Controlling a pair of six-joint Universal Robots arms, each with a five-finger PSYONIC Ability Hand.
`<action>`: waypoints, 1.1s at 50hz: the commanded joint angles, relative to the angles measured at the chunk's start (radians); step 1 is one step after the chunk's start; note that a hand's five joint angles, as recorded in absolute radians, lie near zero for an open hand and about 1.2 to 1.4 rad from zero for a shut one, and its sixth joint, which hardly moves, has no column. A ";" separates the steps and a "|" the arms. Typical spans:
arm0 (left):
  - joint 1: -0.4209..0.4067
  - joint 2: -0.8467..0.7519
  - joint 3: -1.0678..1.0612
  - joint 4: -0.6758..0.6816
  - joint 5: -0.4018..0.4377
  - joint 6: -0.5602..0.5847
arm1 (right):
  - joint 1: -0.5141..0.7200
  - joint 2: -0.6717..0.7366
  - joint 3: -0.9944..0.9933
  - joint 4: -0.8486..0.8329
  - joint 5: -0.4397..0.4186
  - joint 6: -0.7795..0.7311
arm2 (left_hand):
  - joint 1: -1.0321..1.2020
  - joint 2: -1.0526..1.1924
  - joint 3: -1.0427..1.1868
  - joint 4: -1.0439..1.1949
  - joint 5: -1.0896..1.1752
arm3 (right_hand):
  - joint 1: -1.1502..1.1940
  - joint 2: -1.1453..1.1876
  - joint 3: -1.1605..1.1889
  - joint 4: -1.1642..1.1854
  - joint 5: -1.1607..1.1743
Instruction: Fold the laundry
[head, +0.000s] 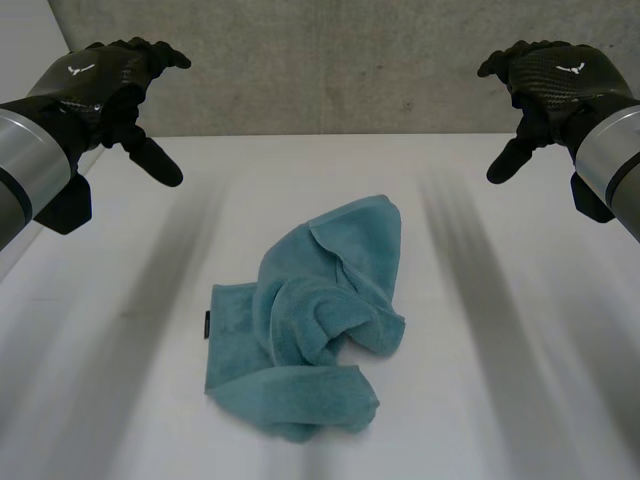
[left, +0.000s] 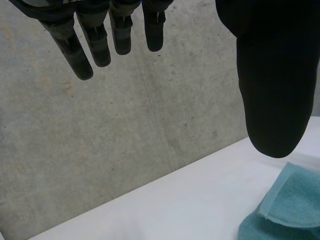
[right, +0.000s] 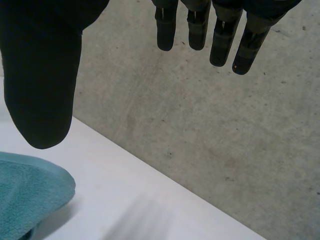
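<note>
Head view: towel (head: 305, 320) lies crumpled mid-surface (head: 500, 350), so no folding is done yet imo. My left robot hand (head: 110, 90) and right robot hand (head: 550, 85) hover near the far corners. Left wrist view: fingers spread, holding nothing. Right wrist view: same deal.

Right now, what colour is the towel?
Teal-blue, plain; the towel shows best in the head view.

Grey concrete wall (head: 330, 70), white table (head: 480, 400)
</note>
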 joint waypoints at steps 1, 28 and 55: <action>-0.003 -0.003 -0.002 0.002 -0.002 -0.002 | 0.000 -0.001 0.017 -0.016 -0.051 -0.004 | -0.012 0.000 -0.012 -0.001 -0.009 | -0.031 -0.044 -0.039 -0.057 -0.053; -0.195 -0.167 -0.363 0.047 -0.118 -0.284 | 0.103 0.289 0.181 0.024 -0.174 -0.085 | 0.199 0.212 0.199 0.210 0.202 | -0.031 -0.044 -0.039 -0.057 -0.053; -0.237 -0.355 0.051 0.174 -0.153 -0.319 | 0.135 0.265 -0.080 -0.312 -0.036 0.050 | 1.171 1.183 1.170 1.182 1.174 | 1.190 1.178 1.182 1.164 1.169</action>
